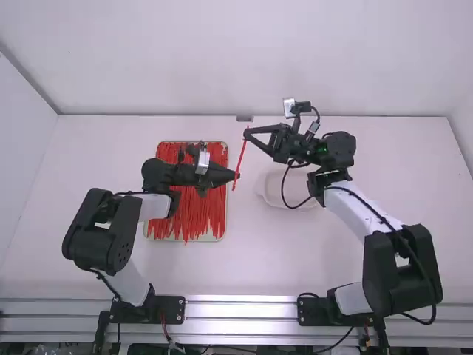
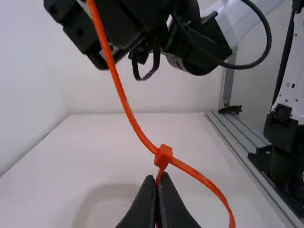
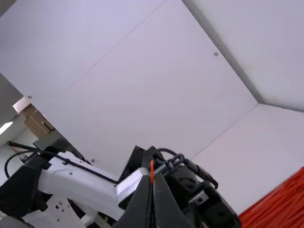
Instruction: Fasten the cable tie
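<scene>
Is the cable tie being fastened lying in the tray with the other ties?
No, the cable tie is held in the air between the left gripper and the right gripper, beside the tray of spare ties.

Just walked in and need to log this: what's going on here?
Two robot arms hold one red cable tie between them, above the table. The left pincer is shut on it close to its head; the right pincer is shut on the strap's far end. Spare ties lie in a pile on the table under the left arm. Whether the tie is fastened yet is unclear.
</scene>
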`<state>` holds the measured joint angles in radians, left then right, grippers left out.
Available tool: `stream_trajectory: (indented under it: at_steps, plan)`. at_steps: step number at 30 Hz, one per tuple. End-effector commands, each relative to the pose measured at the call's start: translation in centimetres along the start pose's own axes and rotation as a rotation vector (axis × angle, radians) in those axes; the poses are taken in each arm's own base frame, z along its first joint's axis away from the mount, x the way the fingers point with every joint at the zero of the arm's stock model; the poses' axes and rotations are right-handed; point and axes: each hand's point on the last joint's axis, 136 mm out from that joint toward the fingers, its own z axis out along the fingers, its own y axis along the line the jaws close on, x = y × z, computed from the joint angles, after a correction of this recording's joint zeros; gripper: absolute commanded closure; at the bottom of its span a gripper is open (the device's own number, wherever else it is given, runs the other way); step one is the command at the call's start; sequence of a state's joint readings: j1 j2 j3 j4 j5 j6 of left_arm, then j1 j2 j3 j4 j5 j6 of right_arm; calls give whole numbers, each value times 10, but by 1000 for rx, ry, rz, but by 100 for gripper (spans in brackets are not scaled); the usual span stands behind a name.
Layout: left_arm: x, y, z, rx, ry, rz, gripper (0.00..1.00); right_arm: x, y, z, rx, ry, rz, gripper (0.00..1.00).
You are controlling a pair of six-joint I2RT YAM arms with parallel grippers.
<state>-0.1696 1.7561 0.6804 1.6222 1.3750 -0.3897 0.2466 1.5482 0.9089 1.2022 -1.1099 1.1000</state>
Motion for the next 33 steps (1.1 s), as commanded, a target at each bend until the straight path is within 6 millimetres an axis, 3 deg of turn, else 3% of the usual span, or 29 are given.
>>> stream_trajectory:
  at_steps: [1,9,23,30,33]
  plan:
    - [17,-18,-3,63,34,-25,99,-29,13,-7,5,-85,-49,100]
    - [25,-26,-2,69,38,-37,99,-33,15,-12,1,-91,-59,100]
    - [26,-22,-2,42,33,-60,99,-37,19,-11,-10,-85,-64,100]
    - [24,-19,-4,30,28,-41,99,-37,18,-13,-6,-79,-63,76]
    - [22,-10,-8,-19,17,-40,99,-37,15,-21,2,-62,-45,72]
